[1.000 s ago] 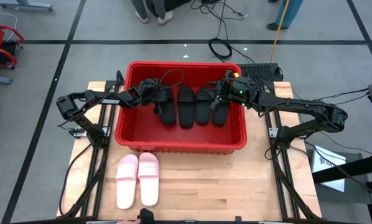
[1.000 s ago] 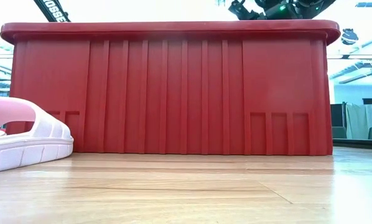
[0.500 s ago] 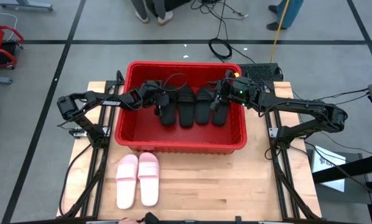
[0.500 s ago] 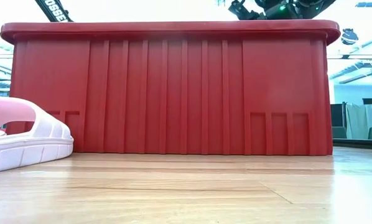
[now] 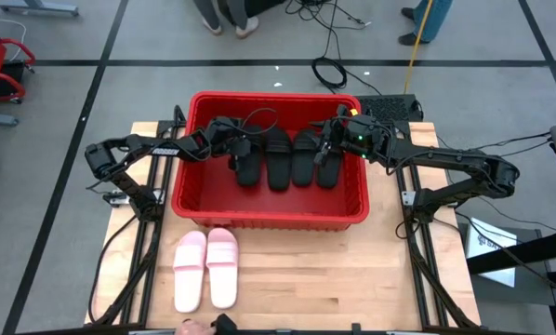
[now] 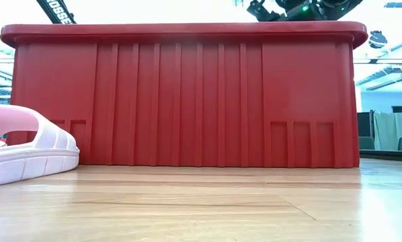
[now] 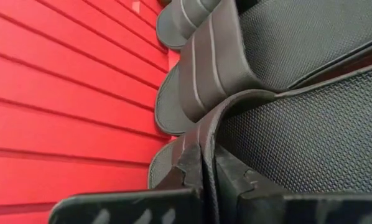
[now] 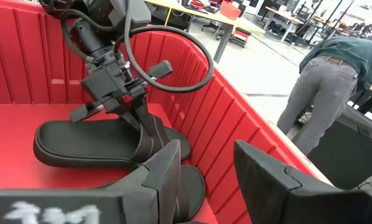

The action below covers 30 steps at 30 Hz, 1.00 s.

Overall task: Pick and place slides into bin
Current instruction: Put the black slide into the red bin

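Large rectangular bright red plastic bin with ribbed walls, taken as landmark; four black open-toe rubber slides lie side by side on its floor; two light pink slides rest on the wooden table just outside the bin's near wall. Left gripper inside the bin, toward its left wall, fingers pressed together on the strap of the leftmost black slide, whose edge shows nipped between them; right gripper over the bin's right part, above the rightmost black slide, fingers spread, holding nothing. Step in hand, as judged: placing or adjusting the leftmost black slide within the bin; the next move likely calls for release and a lift clear of the rim, then a reach over the near wall to the pink pair. Room: wide gap between the left wall and that slide; bare floor remains along the near wall.
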Tool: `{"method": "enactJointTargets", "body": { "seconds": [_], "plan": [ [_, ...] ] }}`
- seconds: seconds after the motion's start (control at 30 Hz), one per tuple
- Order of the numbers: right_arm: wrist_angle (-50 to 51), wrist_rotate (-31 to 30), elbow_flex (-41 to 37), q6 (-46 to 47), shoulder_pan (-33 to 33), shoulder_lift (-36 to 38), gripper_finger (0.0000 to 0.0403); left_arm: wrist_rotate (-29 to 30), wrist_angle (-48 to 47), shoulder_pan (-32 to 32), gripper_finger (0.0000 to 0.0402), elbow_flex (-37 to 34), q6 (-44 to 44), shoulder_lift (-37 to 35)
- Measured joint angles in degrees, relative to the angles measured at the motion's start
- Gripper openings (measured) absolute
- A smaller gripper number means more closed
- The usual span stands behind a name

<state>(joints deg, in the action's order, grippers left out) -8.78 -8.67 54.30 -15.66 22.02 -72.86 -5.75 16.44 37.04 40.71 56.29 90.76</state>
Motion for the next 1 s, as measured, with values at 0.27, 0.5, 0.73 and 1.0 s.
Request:
{"method": "enactJointTargets", "body": {
  "seconds": [0.27, 0.5, 0.73, 1.0],
  "plan": [
    [0.0, 0.0, 0.0, 0.0, 0.0, 0.0, 0.0139, 0.1, 0.3, 0.1, 0.0044, 0.0, -1.1, 0.0],
    [0.0, 0.0, 0.0, 0.0, 0.0, 0.0, 0.0139, 0.4, -0.3, -0.5, 0.0113, 0.0, -5.1, 0.0],
    [0.4, 0.0, 0.0, 0.0, 0.0, 0.0, 0.0139, 0.4, -1.6, -0.5, 0.0166, 0.0, -5.4, 0.0],
    [0.5, 0.0, 0.0, 0.0, 0.0, 0.0, 0.0139, 0.9, -3.8, -0.7, 0.0202, 0.0, -6.5, 0.0]
  ]
}}
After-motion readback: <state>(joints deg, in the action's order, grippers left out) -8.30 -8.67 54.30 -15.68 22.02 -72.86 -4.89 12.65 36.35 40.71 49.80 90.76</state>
